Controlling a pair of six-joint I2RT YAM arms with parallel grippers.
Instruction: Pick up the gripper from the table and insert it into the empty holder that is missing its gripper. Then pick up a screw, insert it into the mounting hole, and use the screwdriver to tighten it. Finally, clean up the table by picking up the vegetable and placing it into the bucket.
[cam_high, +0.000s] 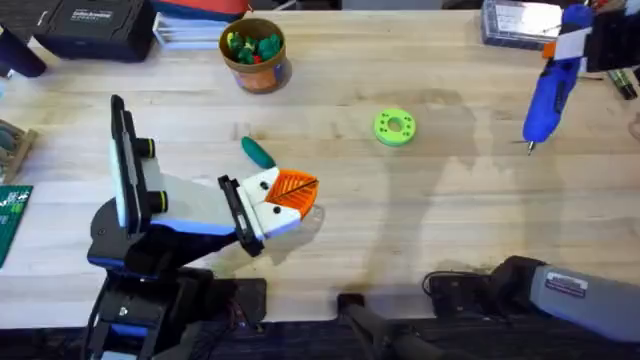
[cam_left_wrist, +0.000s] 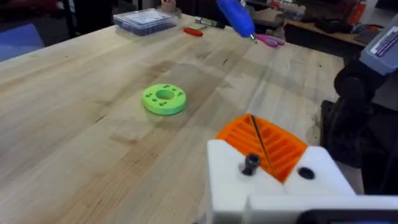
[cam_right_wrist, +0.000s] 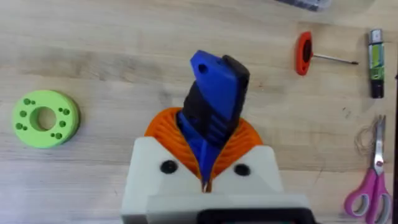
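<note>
Overhead: my right gripper (cam_high: 560, 55), upper right, clamps the screwdriver (cam_high: 550, 95); my left gripper (cam_high: 290, 195), centre-left, sits closed. I judge tightening comes next: tip to screw (cam_left_wrist: 250, 163).

The screwdriver (cam_right_wrist: 214, 109) hides its own tip behind its body in the right wrist view. In the overhead view, the vegetable (cam_high: 257, 152) is partly covered at its lower end by the left gripper (cam_high: 293, 190). The bucket (cam_high: 255, 55) pieces blur together.
</note>
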